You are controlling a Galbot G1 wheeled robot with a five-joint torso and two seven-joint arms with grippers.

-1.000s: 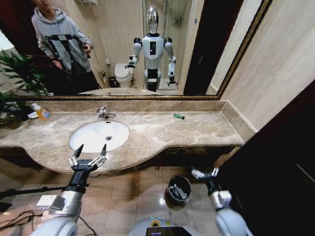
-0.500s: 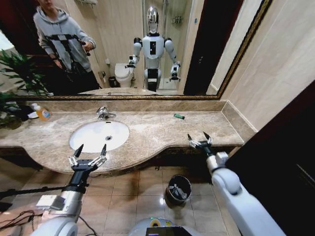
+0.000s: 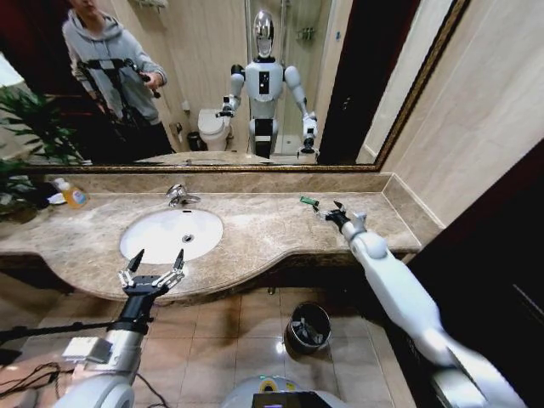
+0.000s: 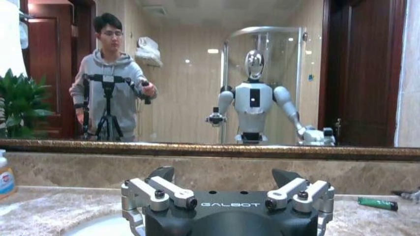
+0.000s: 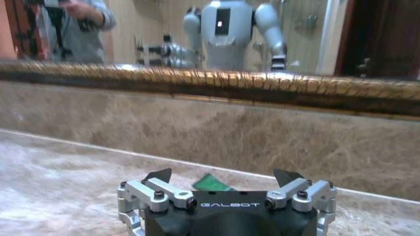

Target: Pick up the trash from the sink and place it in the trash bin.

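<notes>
Beige marble countertop (image 3: 255, 229), white sink (image 3: 170, 234), wall mirror (image 3: 212, 76)

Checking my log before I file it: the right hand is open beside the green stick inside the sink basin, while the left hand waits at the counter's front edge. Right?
Not quite. The head view shows the green stick lying on the marble countertop, well clear of the sink. The right hand is open beside it, and the left hand waits at the front edge.

White sink (image 3: 161, 234), beige-brown veined marble countertop (image 3: 255, 229), dark-green stick (image 3: 308, 201).
</notes>
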